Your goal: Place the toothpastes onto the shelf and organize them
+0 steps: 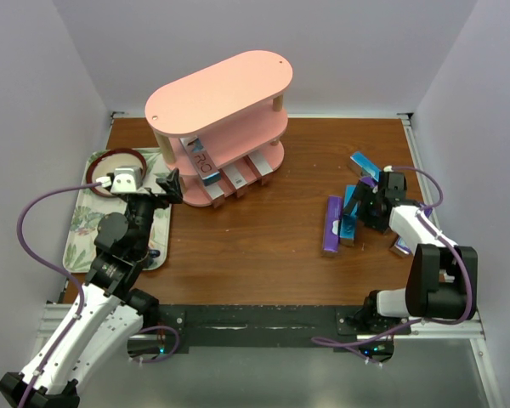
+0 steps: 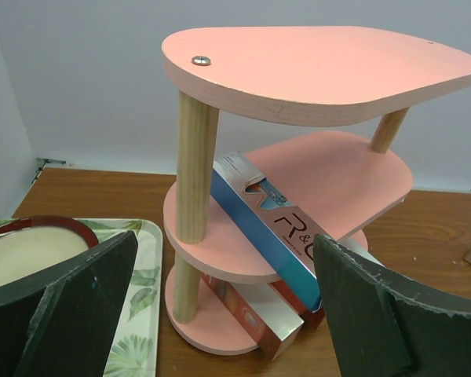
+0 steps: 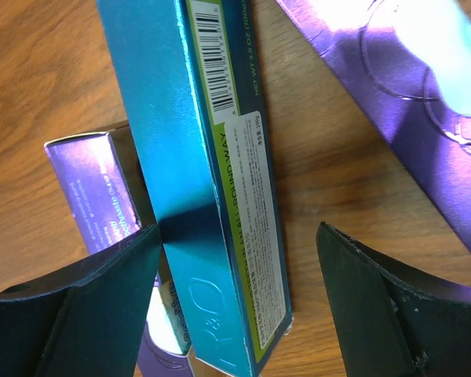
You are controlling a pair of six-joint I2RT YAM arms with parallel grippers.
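The pink three-tier shelf (image 1: 217, 106) stands at the back left. A blue toothpaste box (image 1: 206, 161) leans on its middle tier, and red and white boxes (image 1: 240, 178) lie on the bottom tier. My left gripper (image 1: 168, 185) hangs open just in front of the shelf (image 2: 322, 71), holding nothing. Loose boxes lie at the right: a purple one (image 1: 331, 225), a teal one (image 1: 350, 208) and a blue one (image 1: 363, 163). My right gripper (image 1: 365, 206) is down over the teal box (image 3: 212, 196), jaws open astride it. The left finger (image 3: 78, 314) is against the box and the right finger (image 3: 400, 314) is clear of it.
A floral tray (image 1: 78, 229) with a brown-rimmed bowl (image 1: 115, 166) sits left of the shelf, beside my left arm. Purple boxes (image 3: 400, 86) flank the teal one closely on both sides. Another box (image 1: 399, 248) lies under my right arm. White walls close in on three sides.
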